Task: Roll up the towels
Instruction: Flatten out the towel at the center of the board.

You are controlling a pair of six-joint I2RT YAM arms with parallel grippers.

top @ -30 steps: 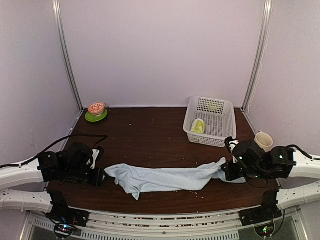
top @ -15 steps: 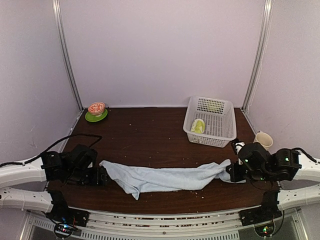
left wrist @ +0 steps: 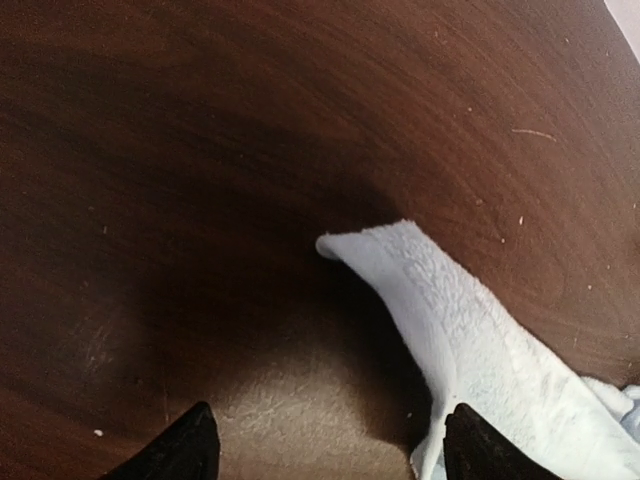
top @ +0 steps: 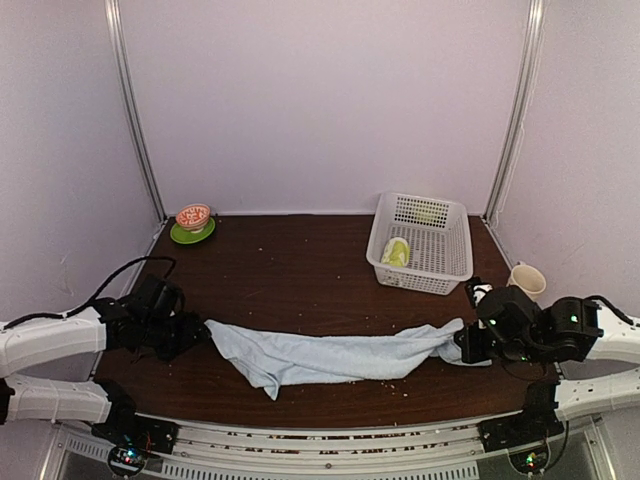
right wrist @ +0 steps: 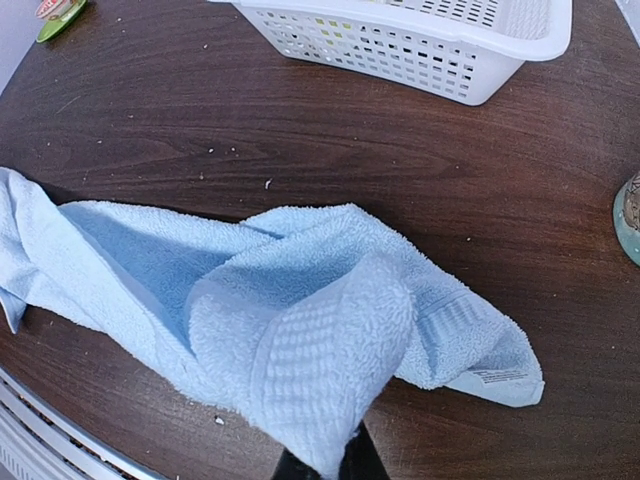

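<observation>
Since a second ago the left gripper [top: 192,330] has let go of the light-blue towel [top: 330,355] and pulled slightly back toward the left edge. Its fingers now stand apart with nothing between them. The towel's left corner lies flat on the counter [top: 300,270] just ahead of them.

Far back at the left, a small reddish bowl [top: 193,215] sits on a green saucer [top: 180,236].

The light-blue towel stretches across the near part of the counter as a long, rumpled strip, and a loose flap hangs toward the front edge left of its middle.

Behind it to the right stands a white basket [top: 421,278], and the yellow-green towel [top: 397,251] lies bunched inside it at the near left.

The right gripper [top: 467,345] is pinched tight on the blue towel's right end. The cloth folds up over its fingertips.

A cream cup [top: 527,280] stands just behind that arm.
</observation>
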